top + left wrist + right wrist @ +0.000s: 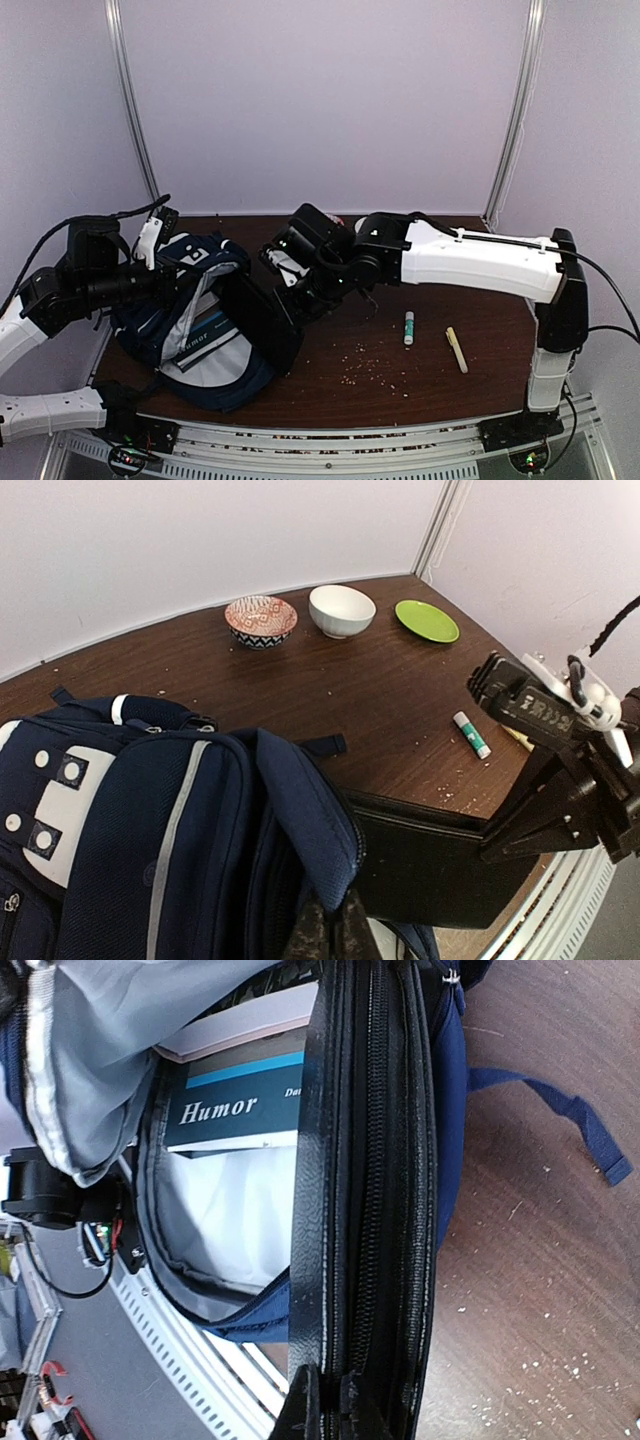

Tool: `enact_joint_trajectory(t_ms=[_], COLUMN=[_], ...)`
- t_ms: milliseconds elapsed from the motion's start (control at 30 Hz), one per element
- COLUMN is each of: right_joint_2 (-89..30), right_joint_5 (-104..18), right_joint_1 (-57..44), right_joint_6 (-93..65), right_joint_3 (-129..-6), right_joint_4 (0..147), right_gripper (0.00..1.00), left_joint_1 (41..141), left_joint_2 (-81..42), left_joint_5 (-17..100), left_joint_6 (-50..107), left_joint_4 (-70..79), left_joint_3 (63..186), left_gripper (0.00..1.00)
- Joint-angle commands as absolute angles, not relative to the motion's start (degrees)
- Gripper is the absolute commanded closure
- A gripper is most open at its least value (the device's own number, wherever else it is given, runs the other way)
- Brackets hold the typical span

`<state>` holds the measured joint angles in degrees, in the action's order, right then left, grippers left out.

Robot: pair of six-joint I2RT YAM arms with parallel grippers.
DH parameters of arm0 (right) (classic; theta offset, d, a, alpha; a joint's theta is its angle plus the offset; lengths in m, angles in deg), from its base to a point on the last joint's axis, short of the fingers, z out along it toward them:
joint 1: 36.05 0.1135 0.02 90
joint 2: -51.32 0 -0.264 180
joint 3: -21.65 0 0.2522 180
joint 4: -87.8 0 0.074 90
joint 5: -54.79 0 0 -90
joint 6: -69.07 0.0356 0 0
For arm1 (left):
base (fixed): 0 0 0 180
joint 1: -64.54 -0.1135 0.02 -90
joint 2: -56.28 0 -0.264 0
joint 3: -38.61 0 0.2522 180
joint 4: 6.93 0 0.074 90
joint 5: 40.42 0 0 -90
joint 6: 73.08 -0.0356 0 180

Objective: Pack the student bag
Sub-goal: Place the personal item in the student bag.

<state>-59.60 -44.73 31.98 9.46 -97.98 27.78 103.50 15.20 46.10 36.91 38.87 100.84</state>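
The student bag (228, 385), a navy backpack with white patches, lies open at the table's left front; it fills the lower left of the left wrist view (130, 830). Its grey lining (90, 1060) and a book titled "Humor" (240, 1110) show in the right wrist view. My left gripper (172, 282) (335, 930) is shut on the edge of the bag's navy flap (310, 820) and holds it up. My right gripper (300, 290) (335, 1400) is shut on a flat black zippered case (265, 320) (430, 860) (370, 1210), which stands on edge, its lower end in the bag's mouth.
A glue stick (408, 328) (471, 734) and a yellow stick (456, 350) lie right of the case among crumbs. At the table's far side stand a patterned bowl (261, 620), a white bowl (342, 610) and a green plate (427, 621). The table's front rail (330, 445) runs close under the bag.
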Motion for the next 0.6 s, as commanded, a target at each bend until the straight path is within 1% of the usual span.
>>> enact_joint_trajectory(t_ms=[0, 267, 433, 567], right_joint_2=[-62.5, -67.1, -70.4, -71.9], right_joint_5=[-35.9, -24.6, -23.2, -24.5], right_joint_1=[32.7, 32.8, 32.8, 32.9], right_joint_6=[5.8, 3.7, 2.3, 1.7], right_joint_3=[-106.1, -114.3, -119.0, -120.7], right_joint_4=[22.9, 19.4, 18.8, 20.5], right_gripper=[1.0, 1.0, 1.0, 1.0], left_joint_1=[103.1, 103.1, 103.1, 103.1], left_joint_2=[14.9, 12.3, 11.9, 12.1], left_joint_5=[42.0, 38.1, 36.8, 35.9], left_joint_6=[37.4, 36.9, 37.3, 38.4], left_joint_4=[27.4, 27.6, 27.7, 26.1], left_joint_3=[103.4, 104.6, 104.9, 104.0], left_gripper=[1.0, 1.0, 1.0, 1.0])
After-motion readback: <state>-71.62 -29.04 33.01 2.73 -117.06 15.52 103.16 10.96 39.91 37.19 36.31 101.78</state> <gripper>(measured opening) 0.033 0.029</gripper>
